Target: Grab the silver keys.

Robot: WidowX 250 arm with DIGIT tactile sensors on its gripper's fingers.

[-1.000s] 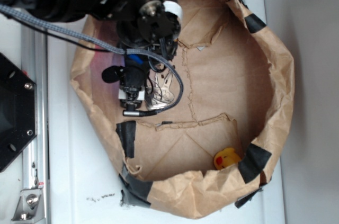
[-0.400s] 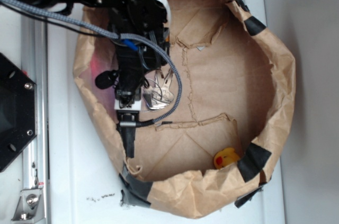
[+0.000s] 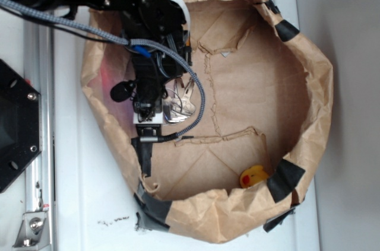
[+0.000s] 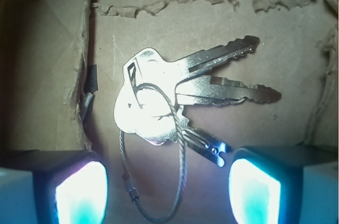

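1. As I look through the wrist camera, my gripper [image 4: 168,189] stands open, its two glowing pads [image 4: 81,192] spread wide apart with nothing between them.
2. The silver keys [image 4: 175,94] lie flat on the cardboard floor [image 4: 212,17], three blades fanned rightward, their wire ring [image 4: 153,181] looping into the gap between my pads.
3. From outside, I see my arm [image 3: 148,43] over the left part of a paper-walled bin [image 3: 314,97]; a yellow toy [image 3: 254,177] sits well apart, near the front wall.

A crumpled brown paper bag [image 3: 309,85] patched with black tape [image 3: 285,180] surrounded the gripper. A small yellow toy [image 3: 254,177] lay well apart from it, near the bag's wall.
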